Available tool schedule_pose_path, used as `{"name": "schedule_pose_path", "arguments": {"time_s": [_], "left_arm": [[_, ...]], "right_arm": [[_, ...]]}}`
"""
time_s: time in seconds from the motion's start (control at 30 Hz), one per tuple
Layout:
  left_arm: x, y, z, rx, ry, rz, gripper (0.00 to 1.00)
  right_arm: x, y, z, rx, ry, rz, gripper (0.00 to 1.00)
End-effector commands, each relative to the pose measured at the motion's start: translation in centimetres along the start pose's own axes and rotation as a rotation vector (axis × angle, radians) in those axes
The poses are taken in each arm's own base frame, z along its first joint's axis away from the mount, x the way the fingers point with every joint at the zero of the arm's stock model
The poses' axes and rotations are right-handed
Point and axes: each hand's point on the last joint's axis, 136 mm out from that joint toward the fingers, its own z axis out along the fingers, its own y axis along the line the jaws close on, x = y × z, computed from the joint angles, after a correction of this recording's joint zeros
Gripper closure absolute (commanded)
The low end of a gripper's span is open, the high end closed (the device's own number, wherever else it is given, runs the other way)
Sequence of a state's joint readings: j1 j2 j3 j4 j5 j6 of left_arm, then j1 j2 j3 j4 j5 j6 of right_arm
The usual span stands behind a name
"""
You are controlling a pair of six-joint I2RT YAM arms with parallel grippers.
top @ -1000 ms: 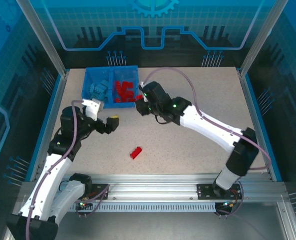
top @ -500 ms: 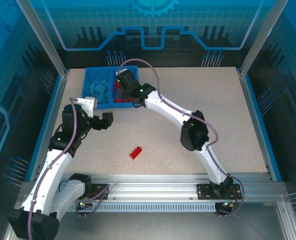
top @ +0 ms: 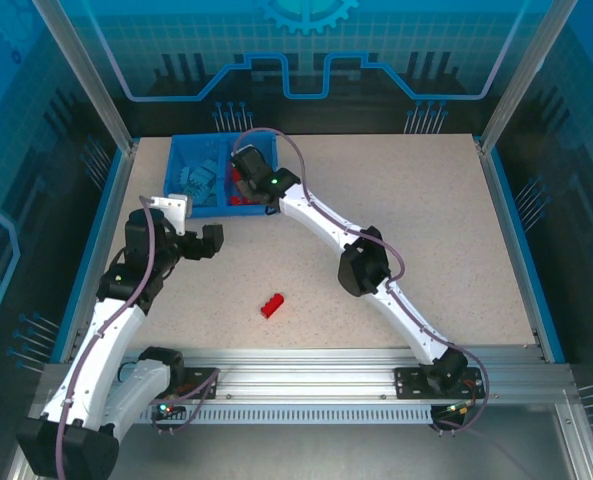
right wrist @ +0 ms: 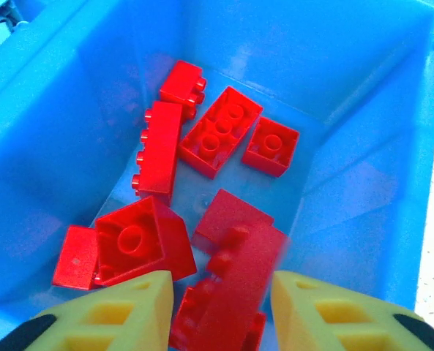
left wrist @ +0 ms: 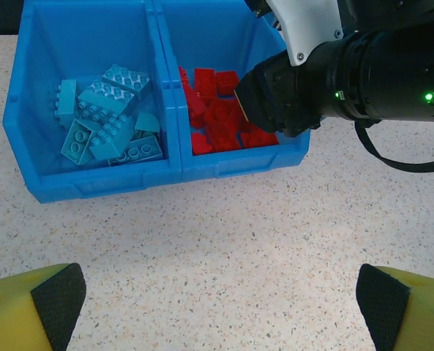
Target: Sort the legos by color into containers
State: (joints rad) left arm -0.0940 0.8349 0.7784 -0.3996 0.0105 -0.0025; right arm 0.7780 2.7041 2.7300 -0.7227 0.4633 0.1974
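The blue bin [top: 181,143] stands at the table's far left, split by a divider [left wrist: 162,88]. Its left compartment holds light blue legos [left wrist: 107,121] and its right one red legos [left wrist: 209,110]. My right gripper [right wrist: 220,307] hangs open inside the red compartment. A blurred red brick [right wrist: 235,285] sits loose between its yellow fingers [right wrist: 129,307], above other red bricks [right wrist: 220,131]. One red brick [top: 272,305] lies alone on the table nearer the bases. My left gripper [top: 201,240] is open over bare table in front of the bin, its pads [left wrist: 55,292] far apart with nothing between them.
The right arm [top: 321,220] stretches diagonally from its base across the table's middle to the bin. Its dark wrist [left wrist: 334,80] overhangs the bin's right front corner. A raised blue rim [top: 511,230] borders the speckled table.
My right arm has swung from beside the bin to inside the red compartment, and its jaws have parted around the red brick. My left gripper turned slightly toward the bin.
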Motion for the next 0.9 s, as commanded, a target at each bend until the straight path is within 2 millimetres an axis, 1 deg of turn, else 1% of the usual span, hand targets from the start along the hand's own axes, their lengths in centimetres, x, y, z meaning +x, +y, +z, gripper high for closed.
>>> {"name": "schedule_pose_path", "arguments": {"time_s": [0.0,0.07,0.1,0.17,0.23,0.3,0.33,0.37,0.43,0.47,0.53,0.6,0.63,0.73,0.8,0.87], "left_arm": [[-0.9,0.4,-0.4,-0.024,-0.004,-0.021,0.01],[-0.8,0.4,-0.3,-0.025,0.003,-0.019,0.01],[-0.8,0.5,-0.2,-0.027,0.005,-0.015,0.01],[-0.4,0.4,-0.1,-0.018,0.013,-0.006,0.01],[-0.1,-0.3,0.2,0.020,0.021,0.015,0.01],[0.2,-1.7,0.4,0.106,0.031,0.038,0.01],[0.5,-2.6,0.6,0.166,0.039,0.048,0.01],[0.6,-3.6,0.7,0.223,0.041,0.059,0.01],[1.4,-5.6,1.0,0.328,0.072,0.071,0.02],[1.8,-6.4,1.1,0.356,0.098,0.077,0.02],[3.1,-8.7,1.1,0.406,0.190,0.117,0.04],[4.7,-11.0,1.0,0.432,0.286,0.190,0.04],[5.8,-11.9,0.8,0.440,0.345,0.221,0.05],[8.6,-13.7,0.5,0.438,0.509,0.204,0.10],[10.5,-14.6,0.5,0.420,0.594,0.183,0.12],[12.7,-15.1,0.7,0.376,0.645,0.209,0.13]], "right_arm": [[-2.8,-0.2,-3.3,-0.043,-0.045,0.023,0.57],[-3.7,-0.2,-4.5,-0.058,-0.063,0.030,0.57],[-4.4,-0.4,-5.5,-0.061,-0.074,0.037,0.58],[-5.6,-0.8,-7.8,-0.078,-0.091,0.049,0.59],[-6.7,-1.2,-10.7,-0.115,-0.104,0.067,0.59],[-6.7,-1.4,-13.2,-0.169,-0.095,0.072,0.57],[-7.3,-1.8,-15.8,-0.210,-0.109,0.079,0.56],[-7.0,-1.9,-17.0,-0.250,-0.097,0.079,0.55],[-6.1,-2.2,-20.7,-0.358,-0.078,0.079,0.51],[-5.2,-2.3,-22.0,-0.404,-0.062,0.075,0.49],[-3.3,-2.9,-25.6,-0.497,-0.044,0.066,0.44],[-0.7,-3.8,-28.4,-0.549,-0.025,0.054,0.38],[0.8,-4.4,-29.7,-0.561,-0.017,0.053,0.35],[5.7,-6.2,-32.6,-0.571,0.023,0.076,0.26],[9.0,-7.2,-34.0,-0.584,0.059,0.112,0.19],[12.1,-7.6,-35.0,-0.607,0.102,0.139,0.10]]}}
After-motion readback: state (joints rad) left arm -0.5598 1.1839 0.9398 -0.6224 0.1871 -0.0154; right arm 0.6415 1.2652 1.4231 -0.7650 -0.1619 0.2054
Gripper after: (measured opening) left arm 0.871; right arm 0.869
